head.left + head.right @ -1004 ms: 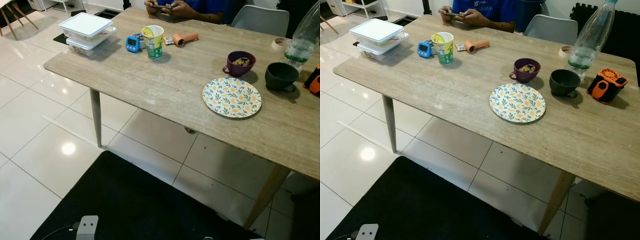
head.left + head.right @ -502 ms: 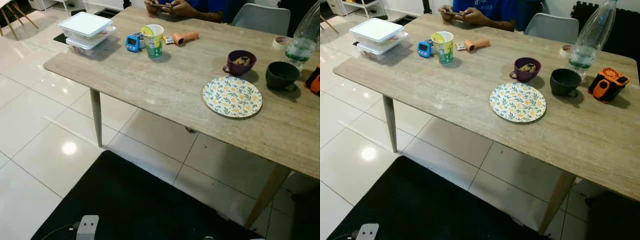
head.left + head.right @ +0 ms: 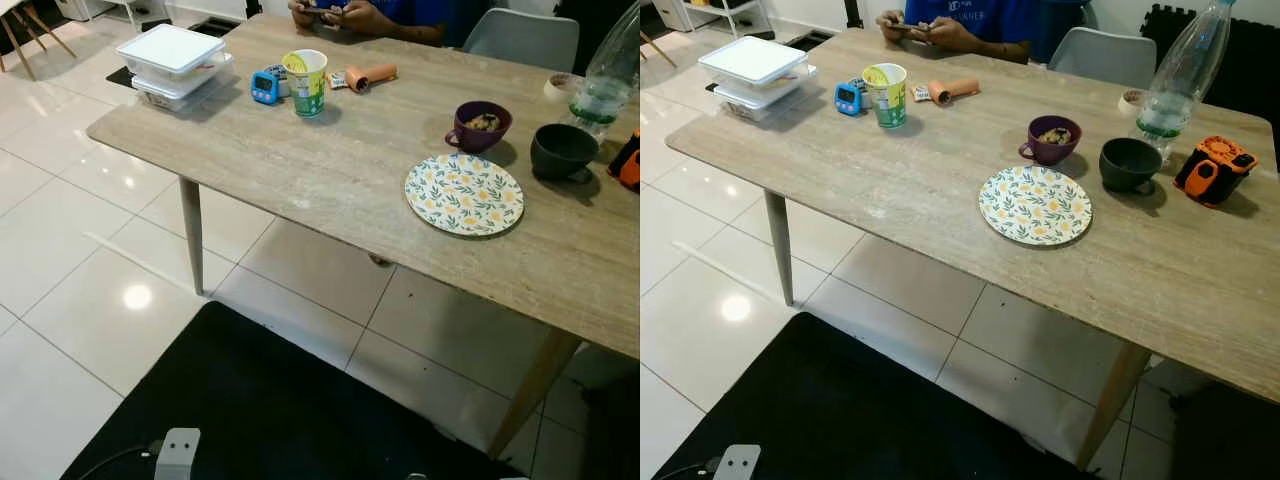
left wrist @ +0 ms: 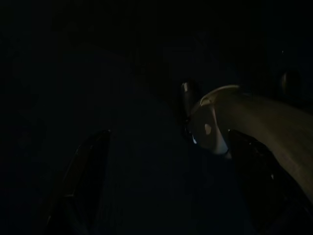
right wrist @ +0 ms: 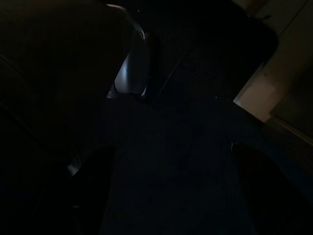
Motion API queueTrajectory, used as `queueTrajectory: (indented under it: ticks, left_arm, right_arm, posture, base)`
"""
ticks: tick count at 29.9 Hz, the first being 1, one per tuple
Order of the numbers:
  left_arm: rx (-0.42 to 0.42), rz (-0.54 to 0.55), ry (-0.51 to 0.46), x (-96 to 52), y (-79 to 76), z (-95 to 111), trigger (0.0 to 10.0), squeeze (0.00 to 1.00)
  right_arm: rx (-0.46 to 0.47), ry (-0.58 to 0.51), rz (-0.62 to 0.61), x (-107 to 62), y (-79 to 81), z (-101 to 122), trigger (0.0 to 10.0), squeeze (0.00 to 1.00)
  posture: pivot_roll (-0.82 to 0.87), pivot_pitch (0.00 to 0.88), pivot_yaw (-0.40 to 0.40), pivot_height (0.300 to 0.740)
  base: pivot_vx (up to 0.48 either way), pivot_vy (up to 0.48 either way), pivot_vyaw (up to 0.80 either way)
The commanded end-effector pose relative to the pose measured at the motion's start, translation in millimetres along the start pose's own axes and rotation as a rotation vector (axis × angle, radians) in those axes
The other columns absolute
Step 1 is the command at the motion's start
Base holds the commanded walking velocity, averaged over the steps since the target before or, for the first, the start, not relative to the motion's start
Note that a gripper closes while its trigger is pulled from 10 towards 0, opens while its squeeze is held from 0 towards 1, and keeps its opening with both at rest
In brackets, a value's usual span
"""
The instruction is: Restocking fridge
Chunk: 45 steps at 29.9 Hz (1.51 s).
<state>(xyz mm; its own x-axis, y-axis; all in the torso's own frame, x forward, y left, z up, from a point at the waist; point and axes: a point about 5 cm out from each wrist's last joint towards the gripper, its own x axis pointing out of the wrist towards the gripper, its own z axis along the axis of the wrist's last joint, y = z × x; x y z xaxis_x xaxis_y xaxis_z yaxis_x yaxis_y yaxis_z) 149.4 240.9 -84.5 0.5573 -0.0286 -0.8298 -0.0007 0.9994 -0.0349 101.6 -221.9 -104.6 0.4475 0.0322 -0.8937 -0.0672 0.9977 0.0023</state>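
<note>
A wooden table [image 3: 330, 170] stands ahead of me. Two stacked white-lidded food containers [image 3: 175, 58] sit at its far left corner. Beside them are a blue timer [image 3: 265, 87], a yellow-green printed cup [image 3: 307, 82] and an orange cylinder [image 3: 368, 75]. To the right lie a floral plate [image 3: 464, 194], a purple bowl [image 3: 482, 125] holding food, a dark bowl [image 3: 562, 150] and a clear water bottle [image 3: 1180, 70]. Both arms hang low over a dark mat. In the dim wrist views, my left gripper [image 4: 171, 196] and right gripper [image 5: 176, 196] stand open and hold nothing.
A person in blue sits at the far side, hands [image 3: 930, 30] on a phone. A grey chair [image 3: 1110, 55] stands beside them. An orange tool [image 3: 1213, 168] lies at the table's right end. A black mat [image 3: 280, 410] lies on the tiled floor.
The view has shifted very slightly; nothing on the table has moved.
</note>
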Motion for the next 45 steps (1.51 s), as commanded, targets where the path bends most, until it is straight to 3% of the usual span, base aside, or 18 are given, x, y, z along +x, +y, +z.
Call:
queueTrajectory:
  ticks: [1, 12, 14, 19, 28, 31, 37, 45]
  left_arm:
    - [-0.025, -0.013, 0.040, -0.1, -9.1, -14, 10.0, 0.00]
    - [-0.038, -0.050, 0.046, 4.3, -27.1, -14, 10.0, 0.00]
    - [-0.017, -0.064, 0.047, 4.9, -27.7, -12, 10.0, 0.00]
    - [-0.018, -0.061, 0.037, 6.7, -26.5, -5, 10.0, 0.00]
    - [-0.043, -0.058, 0.021, 7.9, -30.1, -3, 10.0, 0.00]
    - [-0.024, -0.052, 0.054, 5.4, -27.4, -12, 10.0, 0.00]
    - [-0.029, -0.053, 0.038, 5.7, -28.3, -10, 10.0, 0.00]
    - [-0.018, -0.051, 0.028, 7.9, -34.2, -7, 10.0, 0.00]
  right_arm:
    - [-0.008, 0.029, 0.071, 2.2, 19.3, -7, 10.0, 0.00]
    - [-0.040, -0.024, 0.060, 6.0, 10.1, 18, 10.0, 0.00]
    - [-0.092, -0.012, 0.083, 7.4, 13.6, 21, 10.0, 0.00]
    - [-0.041, -0.041, 0.055, 9.0, 9.3, 33, 10.0, 0.00]
    - [-0.045, -0.003, 0.062, 8.7, 9.8, 27, 10.0, 0.00]
    - [-0.033, 0.000, 0.078, 9.9, 17.4, 26, 10.0, 0.00]
    - [-0.028, 0.001, 0.083, 11.0, 24.1, 25, 10.0, 0.00]
    - [-0.063, -0.032, 0.072, 11.9, 19.0, 37, 10.0, 0.00]
  posture:
    - [-0.05, 0.163, 0.030, 0.740]
    - [-0.07, 0.150, 0.000, 0.740]
    - [-0.08, 0.119, 0.004, 0.740]
    - [-0.08, 0.136, 0.005, 0.740]
    - [-0.07, 0.115, 0.015, 0.740]
    - [-0.06, 0.102, 0.031, 0.740]
    - [-0.05, 0.100, 0.024, 0.740]
    - [-0.05, 0.086, 0.017, 0.740]
  base:
    - [0.000, 0.000, 0.00]
    - [0.000, 0.000, 0.00]
    - [0.000, 0.000, 0.00]
    - [0.000, 0.000, 0.00]
    - [0.000, 0.000, -0.62]
    - [0.000, 0.000, -0.80]
    - [0.000, 0.000, -0.80]
    - [0.000, 0.000, 0.00]
